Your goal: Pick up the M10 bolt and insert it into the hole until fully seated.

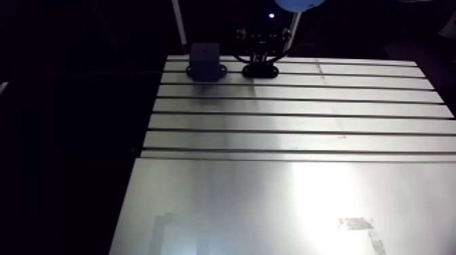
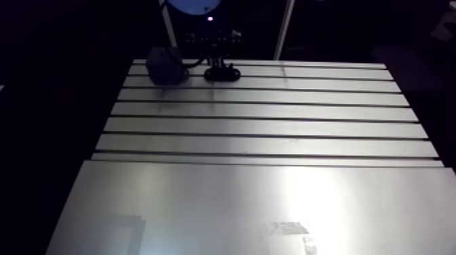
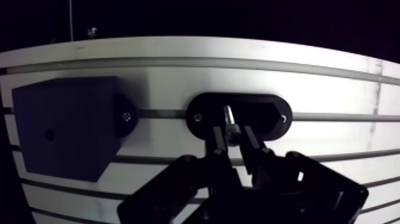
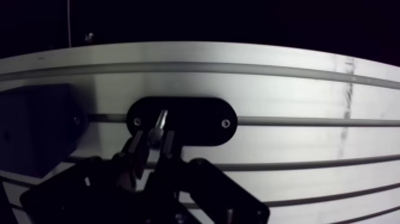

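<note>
The table (image 1: 298,122) is bare metal, smooth and brushed, with a bright sheen that glares toward its near edge. By the far edge, the oval plate (image 3: 265,116) is matt black, plastic by its look, and its 2 small screws (image 3: 198,117) glint as bright metal. The bolt (image 3: 229,119) is glossy, silvery metal. The block (image 3: 65,134) beside the plate is dull dark grey with smooth faces. The gripper (image 3: 233,136) has matt black fingers (image 3: 217,142).

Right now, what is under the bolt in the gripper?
The black oval plate, screwed to the table. The bolt and gripper cover the plate's middle, so what lies directly beneath cannot be seen.
</note>
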You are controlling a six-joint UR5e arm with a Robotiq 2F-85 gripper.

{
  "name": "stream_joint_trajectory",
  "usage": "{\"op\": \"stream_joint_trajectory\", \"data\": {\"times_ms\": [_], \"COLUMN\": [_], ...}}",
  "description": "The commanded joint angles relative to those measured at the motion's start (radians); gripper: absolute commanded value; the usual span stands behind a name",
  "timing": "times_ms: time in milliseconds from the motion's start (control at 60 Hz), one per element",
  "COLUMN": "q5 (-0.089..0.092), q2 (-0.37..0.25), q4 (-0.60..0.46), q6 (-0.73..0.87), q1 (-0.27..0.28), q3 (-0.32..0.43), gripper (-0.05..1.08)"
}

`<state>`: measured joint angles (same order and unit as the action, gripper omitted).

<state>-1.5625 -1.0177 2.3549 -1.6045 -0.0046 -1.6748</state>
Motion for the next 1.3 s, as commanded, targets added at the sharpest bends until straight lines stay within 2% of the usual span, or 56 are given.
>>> {"op": "stream_joint_trajectory", "data": {"times_ms": [17,450,933,1300], "q5": [0.000,0.003,0.002,-0.012], "q2": [0.000,-0.004,-0.024,-0.076], "q4": [0.001,0.001,0.002,0.002], "q6": [0.001,-0.001,-0.001,-0.010], "q1": [0.000,0.002,0.007,0.006], "q3": [0.000,0.000,0.004,0.032], "gripper": [0.76,0.85,0.90,1.07]}}
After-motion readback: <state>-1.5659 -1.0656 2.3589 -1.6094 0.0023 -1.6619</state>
